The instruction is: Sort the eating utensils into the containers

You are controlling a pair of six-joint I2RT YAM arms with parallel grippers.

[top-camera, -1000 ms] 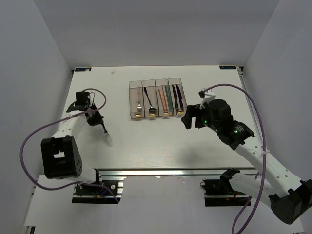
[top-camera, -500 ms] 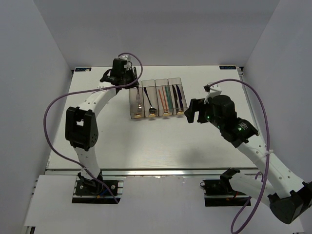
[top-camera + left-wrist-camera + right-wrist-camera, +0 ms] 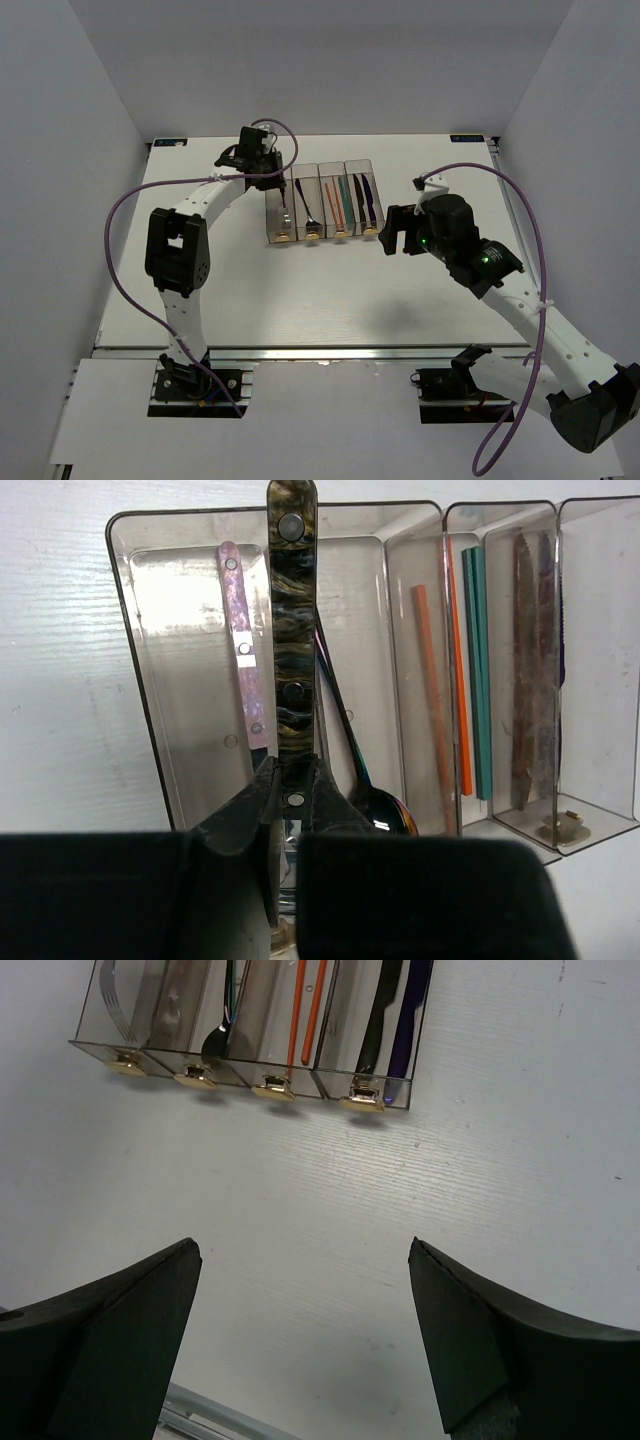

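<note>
Over the white surface (image 3: 300, 290), the left fingers (image 3: 240, 830) have swung across to the row of clear plastic bins (image 3: 135, 680), clamping a marbled dark-handled utensil (image 3: 292, 630) above the leftmost, nearly sorted; the right fingers (image 3: 110, 1320) gape wide, empty.

The desk (image 3: 300, 290) is white with a faint wood grain running across it. Directly on it, toward the far middle, stands a row of four narrow clear containers (image 3: 322, 203) joined side by side. Each has a small yellow knob (image 3: 272, 1088) at its near end.
</note>
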